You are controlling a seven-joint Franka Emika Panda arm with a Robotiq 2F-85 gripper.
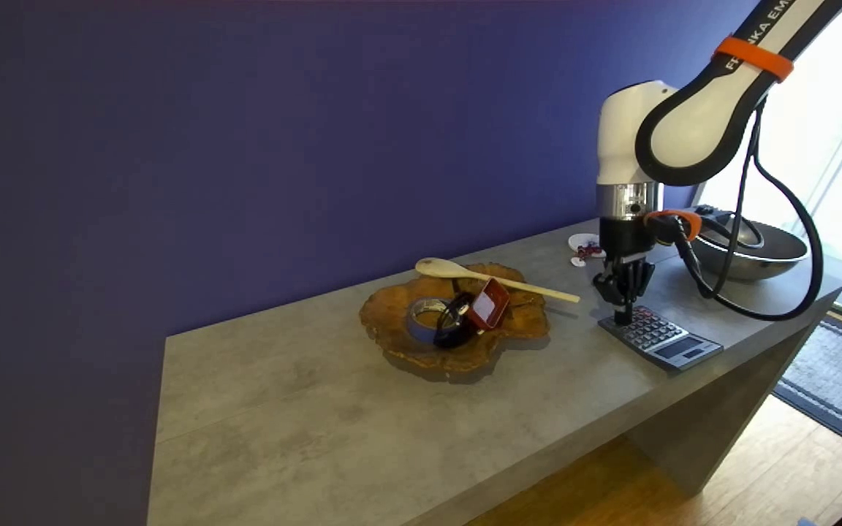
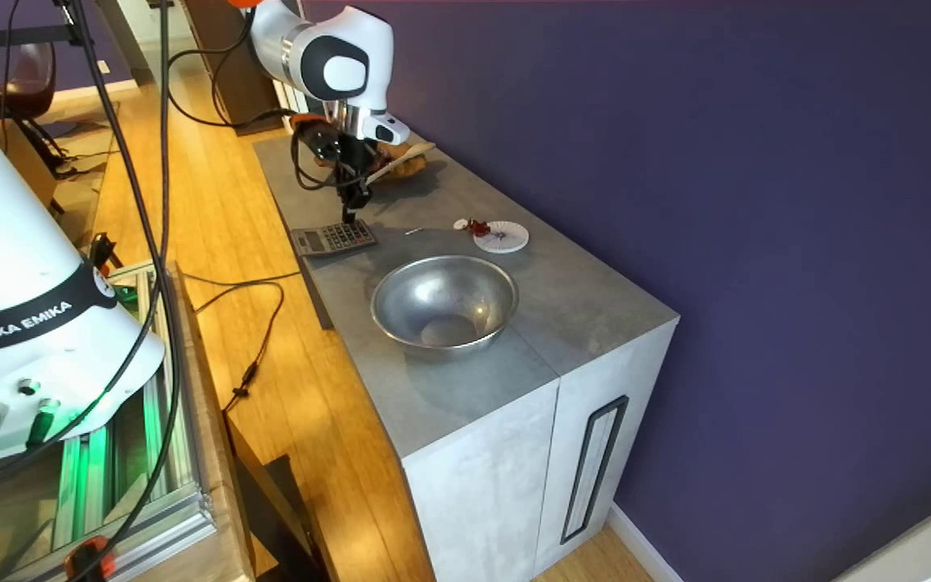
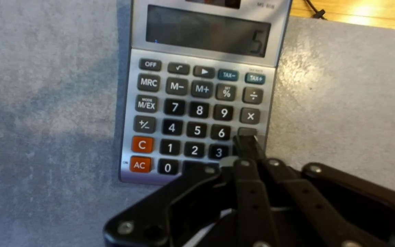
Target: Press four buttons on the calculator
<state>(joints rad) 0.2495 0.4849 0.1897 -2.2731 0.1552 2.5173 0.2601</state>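
Observation:
The grey calculator (image 1: 673, 343) lies flat on the grey counter in both exterior views (image 2: 336, 239). It fills the upper middle of the wrist view (image 3: 204, 99), with its display (image 3: 207, 31) at the top reading 5. My gripper (image 3: 247, 139) is shut, with its fingertips together over the right-hand key column, just below the × key (image 3: 250, 116). The fingertips partly cover a grey key right of the 6 key (image 3: 220, 132). The gripper also points down at the keypad in both exterior views (image 1: 623, 318) (image 2: 349, 217). I cannot tell whether the tips touch a key.
A wooden slab (image 1: 392, 310) holds tape (image 1: 421, 321), a red box (image 1: 489, 303) and a wooden spoon (image 1: 494, 277). A steel bowl (image 2: 445, 303) and a white disc (image 2: 502, 237) stand nearby. The purple wall (image 2: 716, 242) runs behind; the counter's front edge is near the calculator.

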